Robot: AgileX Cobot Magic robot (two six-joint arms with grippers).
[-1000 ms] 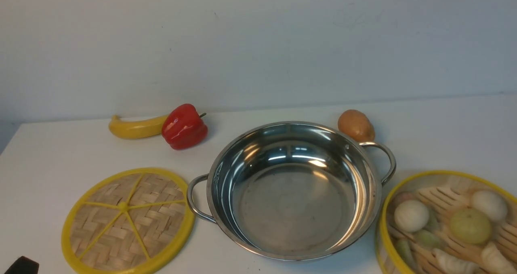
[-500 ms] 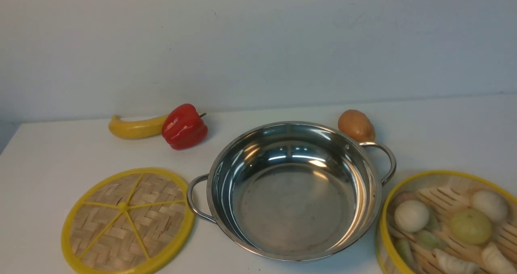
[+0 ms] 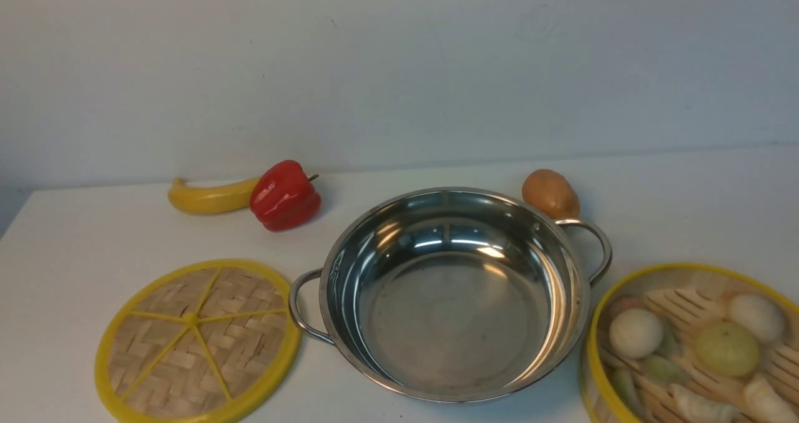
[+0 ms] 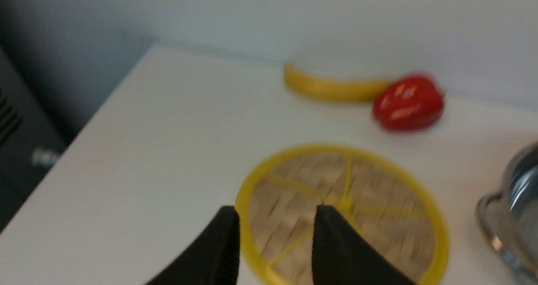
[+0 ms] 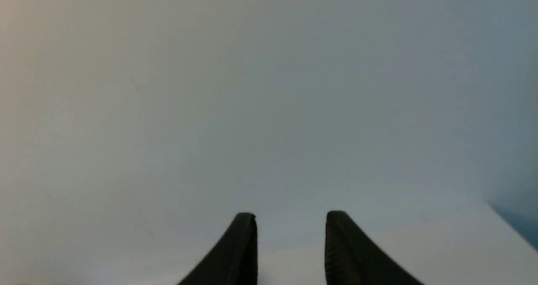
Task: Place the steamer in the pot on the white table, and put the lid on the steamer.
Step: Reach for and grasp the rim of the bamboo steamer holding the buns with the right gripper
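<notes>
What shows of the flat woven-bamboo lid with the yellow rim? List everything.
The round lid is flat woven bamboo with a thick yellow rim and five yellow spokes from a central hub. It lies flat on the white table, left of the shiny steel pot, near its handle. The open left gripper faces it.

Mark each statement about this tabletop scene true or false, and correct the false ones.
1. The pot is empty. True.
2. The lid rests on the steamer. False: the lid lies flat on the table to the left of the pot, and the steamer stands on the pot's right.
3. The red pepper lies beside the banana. True.
4. The left gripper is shut on the lid. False: it is open and holds nothing.
5. The potato lies behind the pot. True.
</notes>
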